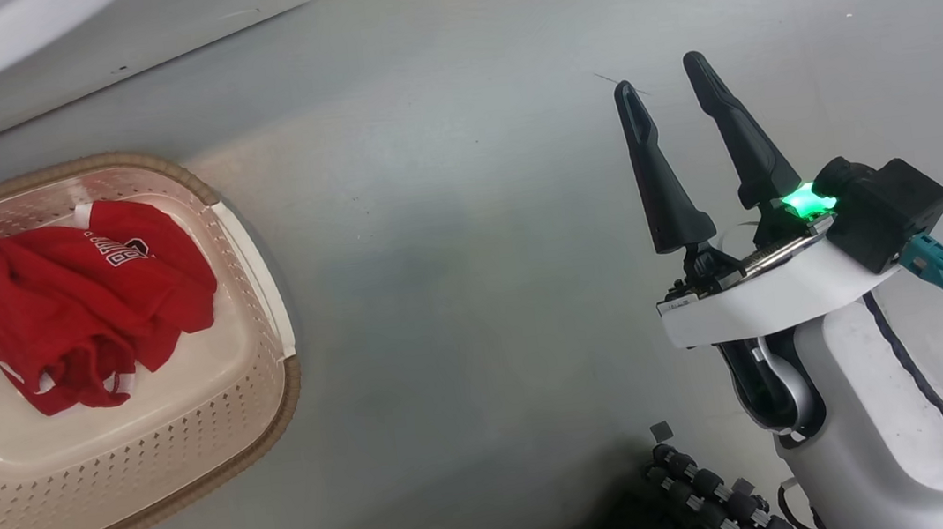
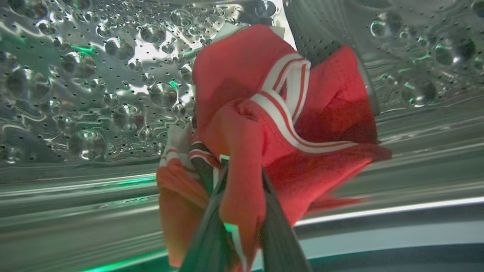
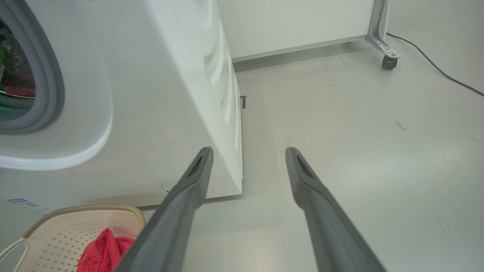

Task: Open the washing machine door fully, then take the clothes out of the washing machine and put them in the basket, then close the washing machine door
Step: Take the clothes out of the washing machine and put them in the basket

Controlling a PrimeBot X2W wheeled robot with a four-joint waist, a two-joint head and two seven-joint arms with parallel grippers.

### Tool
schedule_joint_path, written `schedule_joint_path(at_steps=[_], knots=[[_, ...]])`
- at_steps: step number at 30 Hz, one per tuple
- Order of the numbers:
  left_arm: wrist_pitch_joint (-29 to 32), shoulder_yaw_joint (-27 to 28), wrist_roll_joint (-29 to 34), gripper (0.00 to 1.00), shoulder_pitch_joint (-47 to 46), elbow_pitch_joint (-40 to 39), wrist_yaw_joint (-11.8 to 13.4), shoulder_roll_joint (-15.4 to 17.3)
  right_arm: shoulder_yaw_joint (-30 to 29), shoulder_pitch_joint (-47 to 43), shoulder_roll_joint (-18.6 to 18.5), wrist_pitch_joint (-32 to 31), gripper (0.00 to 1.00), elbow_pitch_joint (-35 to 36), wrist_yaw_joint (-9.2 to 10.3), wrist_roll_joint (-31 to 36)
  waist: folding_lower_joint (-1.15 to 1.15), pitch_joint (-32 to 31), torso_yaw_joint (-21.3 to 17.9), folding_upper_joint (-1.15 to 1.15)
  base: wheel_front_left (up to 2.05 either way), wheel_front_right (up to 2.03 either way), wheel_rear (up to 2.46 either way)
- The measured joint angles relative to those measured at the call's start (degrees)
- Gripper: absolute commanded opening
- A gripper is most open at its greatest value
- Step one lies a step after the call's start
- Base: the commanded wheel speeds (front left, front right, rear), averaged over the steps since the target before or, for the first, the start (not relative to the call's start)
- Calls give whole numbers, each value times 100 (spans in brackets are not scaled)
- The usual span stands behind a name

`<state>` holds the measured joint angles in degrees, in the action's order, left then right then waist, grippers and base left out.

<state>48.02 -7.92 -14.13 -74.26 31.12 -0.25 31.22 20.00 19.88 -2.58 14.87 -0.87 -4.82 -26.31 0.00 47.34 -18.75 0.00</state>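
- Left wrist view: left hand [image 2: 244,173] clamped on red jersey [image 2: 287,113] inside drum [image 2: 87,94]
- Head view: right hand [image 1: 663,76] open above floor [image 1: 465,212]; second jersey [image 1: 76,301] lies in basket [image 1: 259,386]

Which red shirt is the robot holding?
The red shirt in the steel drum, pinched by the left fingers; the other lies loose in the basket.

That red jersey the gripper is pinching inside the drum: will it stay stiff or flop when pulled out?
Probably floppy: the jersey bunches in soft folds around the left gripper. Likely light, as the fabric looks thin. It might slip, since only a narrow fold sits between the fingers.
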Motion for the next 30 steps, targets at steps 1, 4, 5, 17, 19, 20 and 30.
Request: schedule_joint_path(at_steps=[1,4,5,17,19,20,30], knots=[[-42,19,-34,0,0,-24,0,-15,-8,2,0,0,100,-1,0,0,0,0,7,0,0,0,0],[-174,36,-70,0,1,-59,0,-92,-63,20,1,0,100,-7,0,5,0,-7,38,0,0,0,0],[-242,46,-103,0,1,-69,0,-149,-93,24,0,0,100,-7,0,13,0,-12,54,0,0,0,0],[-1138,214,-360,0,292,-252,-1,-498,-175,70,-1,0,100,-88,-1,186,0,-164,271,0,0,0,0],[-1340,241,-444,0,397,-299,-3,-565,-196,70,-2,0,100,-99,-2,196,0,-202,302,0,0,0,0],[-1447,258,-465,0,458,-322,-5,-592,-211,70,-2,0,100,-107,-2,207,0,-224,317,0,0,0,0],[-2569,432,-642,0,1121,-491,-15,-932,-339,59,-4,0,100,-167,-10,454,0,-492,480,0,0,0,0]])
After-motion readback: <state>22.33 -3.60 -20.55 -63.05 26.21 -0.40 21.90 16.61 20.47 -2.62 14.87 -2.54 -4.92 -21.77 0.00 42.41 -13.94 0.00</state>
